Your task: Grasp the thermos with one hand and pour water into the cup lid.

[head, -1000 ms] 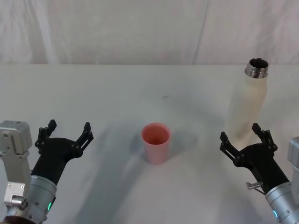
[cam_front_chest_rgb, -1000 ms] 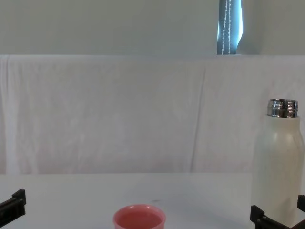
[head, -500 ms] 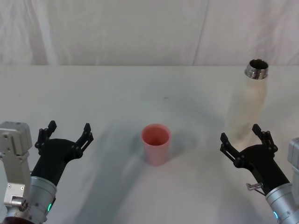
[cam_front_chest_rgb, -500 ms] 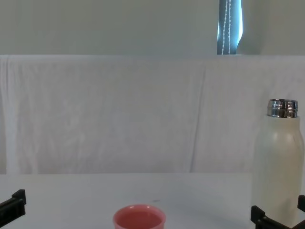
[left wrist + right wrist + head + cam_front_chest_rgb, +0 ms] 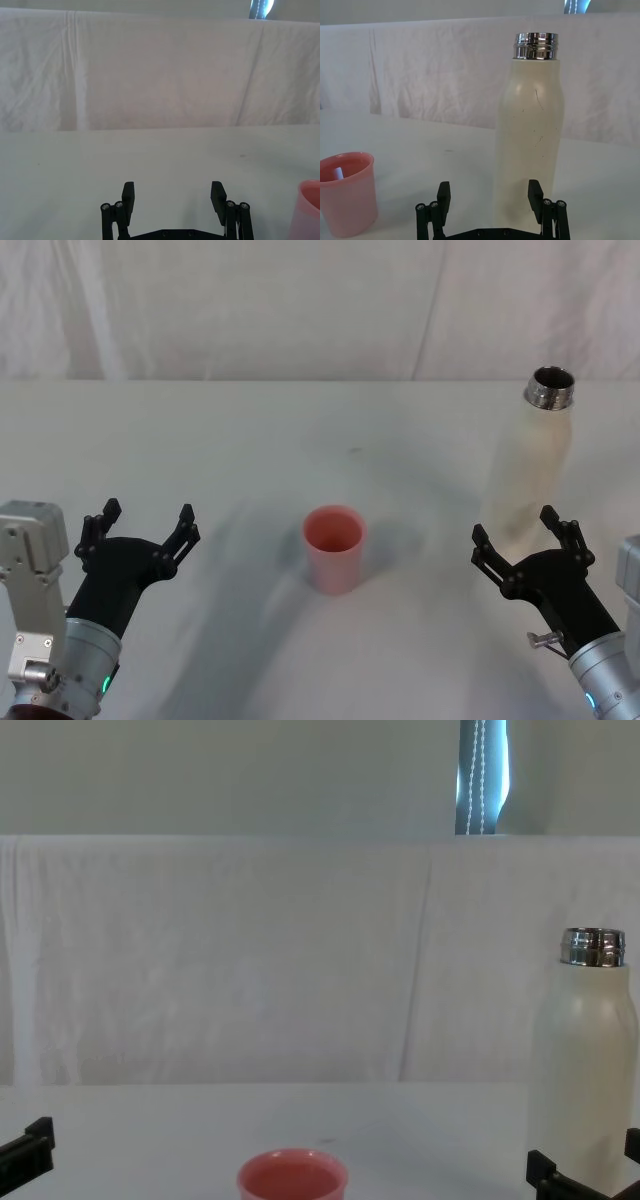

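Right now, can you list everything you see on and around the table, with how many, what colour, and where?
tall cream-white thermos with a shiny steel neck: one, cream-white, upright at the table's right side, cap off.
small round pink cup lid: one, pink, upright near the table's middle, apart from the thermos.
table: one, white, under everything.
wrinkled cloth backdrop: one, white, hanging behind the table.
left gripper: one, black, open, low at the near left, holding nothing.
right gripper: one, black, open, at the near right just in front of the thermos base, not gripping it.
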You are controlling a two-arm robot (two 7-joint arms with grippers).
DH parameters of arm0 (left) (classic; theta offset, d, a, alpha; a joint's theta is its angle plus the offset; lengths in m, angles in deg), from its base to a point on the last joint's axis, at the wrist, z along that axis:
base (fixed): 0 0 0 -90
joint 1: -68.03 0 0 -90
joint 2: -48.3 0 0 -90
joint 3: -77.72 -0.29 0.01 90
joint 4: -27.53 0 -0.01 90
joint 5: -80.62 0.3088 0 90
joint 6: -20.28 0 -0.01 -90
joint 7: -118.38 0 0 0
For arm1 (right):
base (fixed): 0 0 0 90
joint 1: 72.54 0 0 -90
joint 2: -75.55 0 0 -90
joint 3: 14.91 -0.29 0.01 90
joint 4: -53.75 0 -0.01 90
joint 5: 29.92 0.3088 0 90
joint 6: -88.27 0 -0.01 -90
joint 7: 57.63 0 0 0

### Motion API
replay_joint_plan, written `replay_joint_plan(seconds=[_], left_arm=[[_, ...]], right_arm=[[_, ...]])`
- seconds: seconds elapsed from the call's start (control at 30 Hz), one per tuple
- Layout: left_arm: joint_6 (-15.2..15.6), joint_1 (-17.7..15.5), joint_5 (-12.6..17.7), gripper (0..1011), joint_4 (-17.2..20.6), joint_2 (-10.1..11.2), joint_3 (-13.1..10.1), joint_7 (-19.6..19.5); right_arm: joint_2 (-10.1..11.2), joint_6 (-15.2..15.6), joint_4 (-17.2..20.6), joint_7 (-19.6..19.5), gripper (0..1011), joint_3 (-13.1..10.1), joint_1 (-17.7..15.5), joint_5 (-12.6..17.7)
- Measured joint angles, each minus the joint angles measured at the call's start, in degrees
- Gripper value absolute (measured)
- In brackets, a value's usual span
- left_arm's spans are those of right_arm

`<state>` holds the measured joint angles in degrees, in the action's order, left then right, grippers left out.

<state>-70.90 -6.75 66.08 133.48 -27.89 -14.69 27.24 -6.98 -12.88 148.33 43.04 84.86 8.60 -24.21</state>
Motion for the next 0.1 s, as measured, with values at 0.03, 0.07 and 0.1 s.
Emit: replay_joint_plan(seconds=[0.03,0.07,0.1], left_arm=[[0.0,0.0,0.0,1001,0.0,0.0,0.0,0.0],[0.0,0.0,0.0,1001,0.0,0.0,0.0,0.0],[0.0,0.0,0.0,1001,0.0,0.0,0.0,0.0]], right_arm=[[0.0,0.0,0.0,0.0,1000,0.0,0.0,0.0],[0.0,0.0,0.0,0.0,1000,0.0,0.0,0.0],[0.0,0.0,0.0,0.0,1000,0.0,0.0,0.0]])
